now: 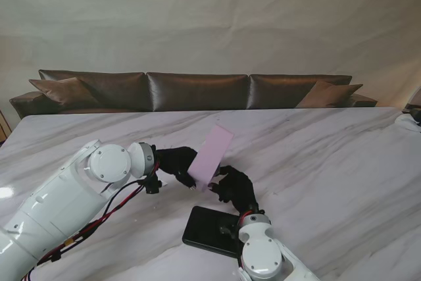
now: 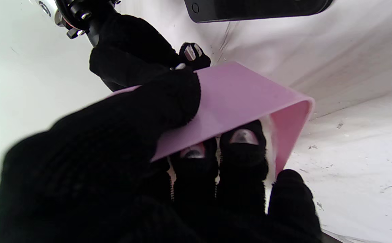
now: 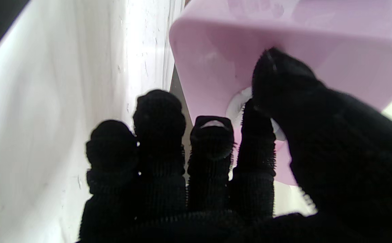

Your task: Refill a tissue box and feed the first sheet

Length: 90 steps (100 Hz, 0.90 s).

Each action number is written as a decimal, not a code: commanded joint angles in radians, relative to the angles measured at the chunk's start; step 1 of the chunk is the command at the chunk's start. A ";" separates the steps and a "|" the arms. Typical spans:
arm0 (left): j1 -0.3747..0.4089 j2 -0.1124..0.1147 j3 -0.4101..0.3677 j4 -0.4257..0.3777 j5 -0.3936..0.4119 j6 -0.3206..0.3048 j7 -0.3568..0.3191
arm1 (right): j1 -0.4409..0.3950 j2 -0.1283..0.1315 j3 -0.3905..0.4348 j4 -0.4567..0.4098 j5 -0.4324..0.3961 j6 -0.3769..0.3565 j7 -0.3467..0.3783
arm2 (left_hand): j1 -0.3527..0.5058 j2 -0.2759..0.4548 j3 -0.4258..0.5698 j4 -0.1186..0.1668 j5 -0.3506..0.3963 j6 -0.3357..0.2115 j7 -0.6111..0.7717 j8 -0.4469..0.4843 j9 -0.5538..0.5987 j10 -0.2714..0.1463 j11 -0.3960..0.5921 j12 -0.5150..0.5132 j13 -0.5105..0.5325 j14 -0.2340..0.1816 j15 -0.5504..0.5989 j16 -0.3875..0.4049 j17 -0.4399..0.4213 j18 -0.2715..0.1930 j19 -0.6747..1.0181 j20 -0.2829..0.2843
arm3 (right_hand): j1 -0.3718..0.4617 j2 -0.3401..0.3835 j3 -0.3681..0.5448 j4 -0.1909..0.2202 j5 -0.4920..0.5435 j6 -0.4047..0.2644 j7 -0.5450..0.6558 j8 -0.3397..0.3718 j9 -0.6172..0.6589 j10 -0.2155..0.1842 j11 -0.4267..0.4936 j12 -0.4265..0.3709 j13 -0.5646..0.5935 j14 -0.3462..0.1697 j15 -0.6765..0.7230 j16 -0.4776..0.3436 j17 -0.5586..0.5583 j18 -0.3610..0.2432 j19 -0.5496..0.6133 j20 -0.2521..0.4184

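The left hand [image 1: 176, 161] is closed around the pink tissue box [image 1: 212, 156], thumb across one broad face and fingers [image 2: 243, 148] reaching into the open underside, where white tissue [image 2: 269, 158] shows against the wall. It holds the box tilted up off the marble table [image 1: 329, 156], one end raised toward the far side. The right hand [image 1: 233, 185] meets the box at its nearer, lower end. In the right wrist view its thumb and first finger [image 3: 256, 128] pinch together at a bit of white sheet [image 3: 236, 104] coming from the pink face there; the other fingers are curled and hold nothing. So the right hand appears closed on the sheet, though the pinch is partly hidden by the thumb.

The step looks like feeding the first sheet out through the slot. To do it well, the left hand should keep the box steady and not squeeze the walls, while the right draws the sheet straight out and slowly, so it neither tears nor drags the whole stack along. A black flat case [image 1: 210, 230] lies on the table nearer the robot, beside the right wrist, and should be kept clear of.
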 commanded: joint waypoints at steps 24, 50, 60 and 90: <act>0.005 -0.002 -0.006 -0.009 0.001 0.005 -0.017 | 0.015 -0.027 -0.015 0.012 0.021 -0.014 -0.017 | 0.055 0.094 0.113 0.074 0.008 -0.055 -0.003 0.022 0.031 -0.029 -0.060 -0.052 0.031 -0.002 0.004 -0.003 0.006 -0.045 2.280 0.024 | -0.063 0.054 -0.113 -0.060 0.094 -0.097 0.180 0.004 0.052 -0.028 0.035 -0.010 0.050 -0.013 0.059 0.012 0.025 -0.034 0.068 0.017; 0.012 -0.001 -0.012 -0.015 0.004 0.009 -0.018 | 0.021 -0.031 -0.019 0.020 0.017 -0.023 -0.030 | 0.054 0.094 0.113 0.075 0.008 -0.055 -0.003 0.022 0.031 -0.029 -0.060 -0.052 0.031 -0.002 0.004 -0.003 0.006 -0.045 2.280 0.024 | -0.091 0.166 -0.037 0.048 0.099 -0.112 0.181 0.211 0.063 -0.016 0.034 -0.010 0.051 -0.003 0.065 0.008 0.019 -0.032 0.078 0.013; 0.012 -0.001 -0.011 -0.014 0.004 0.009 -0.019 | 0.019 -0.027 -0.019 0.019 0.014 -0.026 -0.019 | 0.055 0.094 0.113 0.074 0.008 -0.055 -0.003 0.022 0.030 -0.029 -0.061 -0.052 0.031 -0.002 0.004 -0.003 0.005 -0.046 2.280 0.024 | -0.111 0.184 0.022 0.102 0.082 -0.126 0.168 0.327 0.061 -0.014 0.033 -0.007 0.043 -0.001 0.065 0.010 0.010 -0.035 0.077 0.015; 0.015 -0.001 -0.014 -0.018 0.005 0.014 -0.017 | 0.004 -0.023 -0.006 0.008 -0.005 -0.006 -0.026 | 0.054 0.095 0.112 0.075 0.008 -0.055 -0.004 0.022 0.030 -0.030 -0.061 -0.052 0.031 -0.002 0.004 -0.003 0.004 -0.046 2.279 0.024 | -0.136 0.075 0.222 0.215 0.145 -0.111 0.193 0.471 0.088 0.015 0.092 0.056 0.048 -0.007 0.078 0.011 0.011 -0.034 0.083 0.019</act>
